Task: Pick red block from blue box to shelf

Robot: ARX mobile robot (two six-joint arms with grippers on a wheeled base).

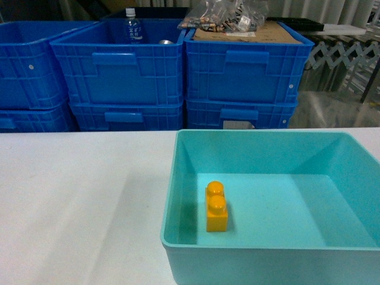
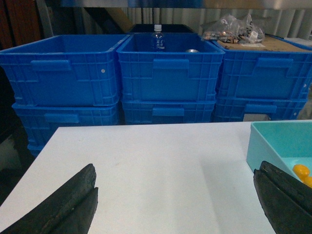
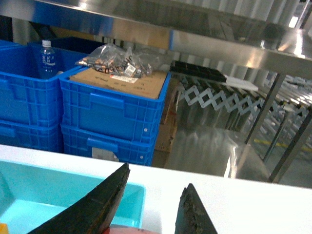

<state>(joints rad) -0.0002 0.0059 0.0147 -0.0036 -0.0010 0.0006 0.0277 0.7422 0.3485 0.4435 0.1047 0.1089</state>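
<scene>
The right gripper (image 3: 148, 207) holds a sliver of red between its fingers at the frame's bottom edge — apparently the red block (image 3: 126, 229) — above the blue box (image 1: 261, 178), below the shelf (image 3: 195, 29). The left gripper (image 2: 173, 200) hangs wide open over the table (image 2: 146, 170) — empty.

Turquoise blue box (image 1: 178, 178) on white table (image 1: 77, 196)

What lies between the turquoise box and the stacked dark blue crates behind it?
Only a bare strip of white table separates the blue box from the crates; the right wrist view shows it best.
</scene>
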